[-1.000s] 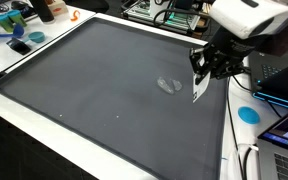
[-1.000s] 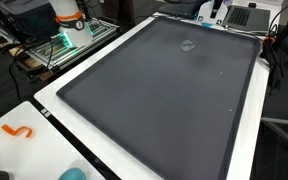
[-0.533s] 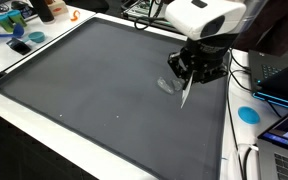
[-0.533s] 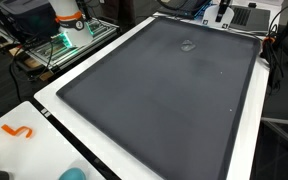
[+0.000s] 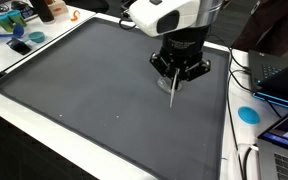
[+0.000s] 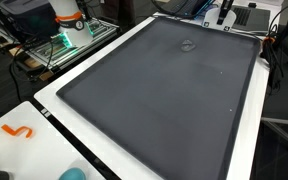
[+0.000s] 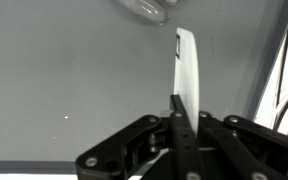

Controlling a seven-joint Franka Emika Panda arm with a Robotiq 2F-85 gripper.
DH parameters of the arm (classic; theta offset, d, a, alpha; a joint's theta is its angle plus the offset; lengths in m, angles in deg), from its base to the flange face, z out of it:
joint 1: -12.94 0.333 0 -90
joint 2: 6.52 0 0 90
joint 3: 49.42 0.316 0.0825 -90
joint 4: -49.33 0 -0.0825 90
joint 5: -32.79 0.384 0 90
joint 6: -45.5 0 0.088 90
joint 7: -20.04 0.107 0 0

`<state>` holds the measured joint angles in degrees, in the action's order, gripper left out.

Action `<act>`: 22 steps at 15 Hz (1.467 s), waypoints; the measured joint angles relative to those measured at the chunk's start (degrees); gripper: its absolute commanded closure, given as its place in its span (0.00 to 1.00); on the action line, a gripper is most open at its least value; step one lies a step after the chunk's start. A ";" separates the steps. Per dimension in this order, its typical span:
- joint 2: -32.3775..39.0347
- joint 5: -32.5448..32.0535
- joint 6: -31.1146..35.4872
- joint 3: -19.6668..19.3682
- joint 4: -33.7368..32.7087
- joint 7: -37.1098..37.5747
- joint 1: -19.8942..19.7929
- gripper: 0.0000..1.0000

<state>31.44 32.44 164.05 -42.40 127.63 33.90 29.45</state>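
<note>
Mat (image 5: 74, 85): dark grey, near part bare.
Gripper (image 5: 177, 72): over the mat's far right part, jaws closed on the top end of a strip (image 5: 173, 94).
Strip: white, thin and flat, hanging tip-down well above the mat. In the wrist view the strip (image 7: 187, 70) runs straight out from between the fingers. Judged light, fairly stiff and smooth (could pivot in a loose pinch). Best held on its flat faces near one end, as now.
Clear dish (image 7: 144, 8): on the mat just beyond the strip's tip, not touching it.
Change since a second ago: gripper and strip have shifted left from the mat's right edge toward the dish, while the dish (image 6: 188, 45) is unmoved in an exterior view
</note>
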 measured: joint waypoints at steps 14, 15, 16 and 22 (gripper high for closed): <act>-9.95 7.35 8.48 1.47 15.73 -10.06 -5.34 0.99; -10.91 7.92 9.16 1.54 17.29 -10.68 -5.67 0.99; -11.88 8.45 9.85 1.61 18.89 -11.16 -6.00 0.99; -17.11 11.41 14.07 1.77 27.65 -13.38 -7.81 0.99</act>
<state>14.33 43.85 178.12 -40.63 155.27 20.51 21.63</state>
